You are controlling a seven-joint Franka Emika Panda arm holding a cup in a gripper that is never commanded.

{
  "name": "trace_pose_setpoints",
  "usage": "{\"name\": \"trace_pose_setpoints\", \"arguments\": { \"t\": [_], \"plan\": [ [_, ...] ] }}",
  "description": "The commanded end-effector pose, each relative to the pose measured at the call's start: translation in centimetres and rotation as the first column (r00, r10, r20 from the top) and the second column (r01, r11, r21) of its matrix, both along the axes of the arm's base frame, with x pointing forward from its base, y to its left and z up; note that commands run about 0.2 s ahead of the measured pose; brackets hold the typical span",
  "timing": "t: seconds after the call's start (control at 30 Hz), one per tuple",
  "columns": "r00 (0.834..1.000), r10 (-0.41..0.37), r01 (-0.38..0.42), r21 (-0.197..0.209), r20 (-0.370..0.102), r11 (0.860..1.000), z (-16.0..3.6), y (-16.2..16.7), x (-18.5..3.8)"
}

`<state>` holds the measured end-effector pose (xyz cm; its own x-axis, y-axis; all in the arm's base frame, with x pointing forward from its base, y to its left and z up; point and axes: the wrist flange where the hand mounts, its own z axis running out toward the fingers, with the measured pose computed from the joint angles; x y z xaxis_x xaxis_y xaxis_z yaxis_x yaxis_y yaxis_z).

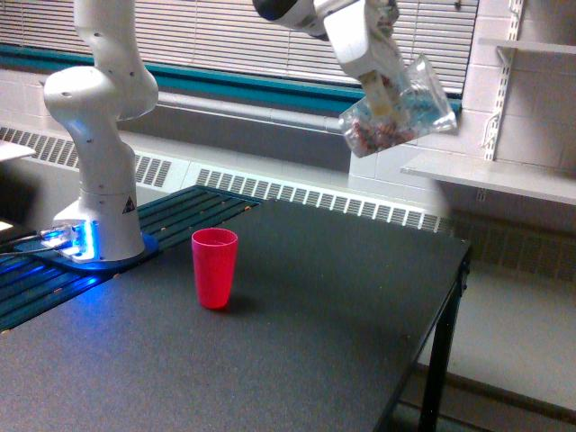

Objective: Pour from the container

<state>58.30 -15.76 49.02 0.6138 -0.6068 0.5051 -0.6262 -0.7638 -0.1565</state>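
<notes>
I see the jaws clamping the tilted container [400, 110], pinkish pieces pooled low; red cup [214, 267] upright on tabletop [297, 360].

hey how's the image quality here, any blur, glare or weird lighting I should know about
In the exterior view: soft overall, and the clear container in the gripper looks slightly smeared, so its pinkish pieces can't be told apart. A blue glow lights the arm's base. The red cup casts only a faint shadow on the dark table. No strong glare.
</notes>
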Motion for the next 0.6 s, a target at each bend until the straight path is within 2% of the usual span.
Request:
{"name": "trace_pose_setpoints", "arguments": {
  "t": [0.03, 0.6],
  "plan": [
    [0.997, 0.08, -0.081, -0.036, -0.016, 0.996, -0.2, 0.4, -1.6],
    [0.993, 0.09, -0.093, -0.036, -0.078, 0.995, -2.5, 3.6, -8.2]
  ]
}}
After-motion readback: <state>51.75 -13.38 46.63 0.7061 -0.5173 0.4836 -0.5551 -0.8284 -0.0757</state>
